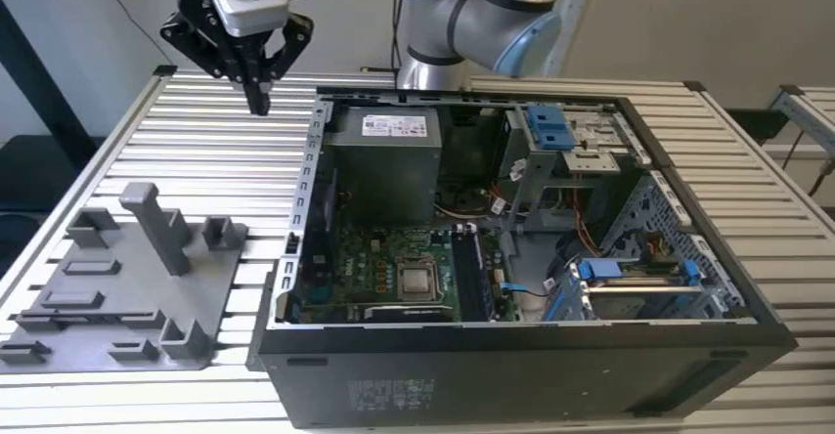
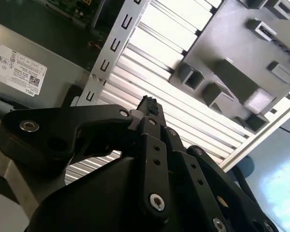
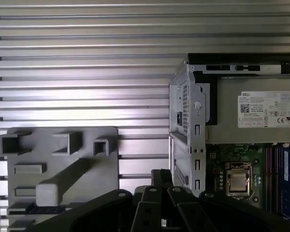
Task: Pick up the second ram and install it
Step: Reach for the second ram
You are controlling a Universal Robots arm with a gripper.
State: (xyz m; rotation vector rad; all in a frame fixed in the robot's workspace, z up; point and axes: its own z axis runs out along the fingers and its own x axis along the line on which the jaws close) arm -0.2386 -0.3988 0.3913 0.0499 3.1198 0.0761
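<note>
A slatted metal table [image 1: 196,160] carries an open computer case [image 1: 522,375] and, beside it, a grey fixture tray [image 1: 131,307]. The gripper [image 1: 261,104] hangs above bare slats with its fingers pressed together, grasping nothing. I cannot pick out the second ram with certainty; a thin dark strip [image 3: 36,209] lies in one tray slot.

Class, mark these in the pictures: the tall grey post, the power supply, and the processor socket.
tall grey post [image 1: 159,229], exterior view, mid-shaft.
power supply [image 1: 381,165], exterior view, grey face.
processor socket [image 1: 419,280], exterior view, metal centre.
</note>
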